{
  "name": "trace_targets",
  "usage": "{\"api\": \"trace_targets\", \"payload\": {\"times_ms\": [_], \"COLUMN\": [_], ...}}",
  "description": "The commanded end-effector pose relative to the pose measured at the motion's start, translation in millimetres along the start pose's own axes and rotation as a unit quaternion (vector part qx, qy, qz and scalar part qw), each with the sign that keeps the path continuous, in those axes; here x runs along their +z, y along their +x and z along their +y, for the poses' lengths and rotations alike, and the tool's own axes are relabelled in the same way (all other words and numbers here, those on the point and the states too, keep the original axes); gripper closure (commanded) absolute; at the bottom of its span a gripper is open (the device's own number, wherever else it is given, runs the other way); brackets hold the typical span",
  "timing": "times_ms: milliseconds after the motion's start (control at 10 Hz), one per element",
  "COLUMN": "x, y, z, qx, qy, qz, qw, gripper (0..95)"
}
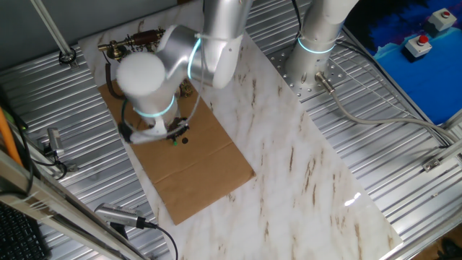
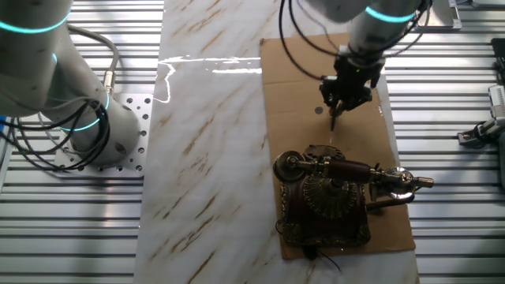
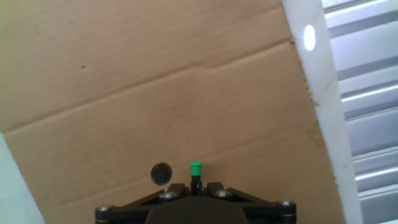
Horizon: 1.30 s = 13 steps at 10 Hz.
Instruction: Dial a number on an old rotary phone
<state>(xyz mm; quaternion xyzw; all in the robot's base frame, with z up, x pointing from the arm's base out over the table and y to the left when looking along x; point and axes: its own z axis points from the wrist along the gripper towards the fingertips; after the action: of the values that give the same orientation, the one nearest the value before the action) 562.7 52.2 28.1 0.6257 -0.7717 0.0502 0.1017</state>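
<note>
The tool pinches a thin black green-tipped stick above the brown cardboard sheet, near the ornate dark red-brown rotary phone, which sits on that sheet's end.
</note>
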Motion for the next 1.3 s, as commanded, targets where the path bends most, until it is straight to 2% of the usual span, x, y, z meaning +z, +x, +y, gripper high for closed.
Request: {"api": "trace_targets", "payload": {"times_ms": [100, 400, 500, 800, 1000, 1300], "x": [-6.5, -12.4, -14.9, -20.9, -23.3, -23.2], "y": [-3.3, -0.1, 3.4, 17.5, 24.3, 26.5], "z": [-5.6, -6.2, -5.1, 2.3, 6.0, 6.2], "qx": [-0.008, 0.001, 0.000, 0.001, 0.003, 0.003], "qy": [-0.002, -0.003, -0.002, -0.005, -0.004, -0.002], "qz": [0.028, 0.052, 0.063, 0.084, 0.089, 0.092], "qw": [0.9996, 0.9987, 0.9980, 0.9965, 0.9960, 0.9958], "gripper": [95.0, 95.0, 95.0, 95.0, 95.0, 95.0]}}
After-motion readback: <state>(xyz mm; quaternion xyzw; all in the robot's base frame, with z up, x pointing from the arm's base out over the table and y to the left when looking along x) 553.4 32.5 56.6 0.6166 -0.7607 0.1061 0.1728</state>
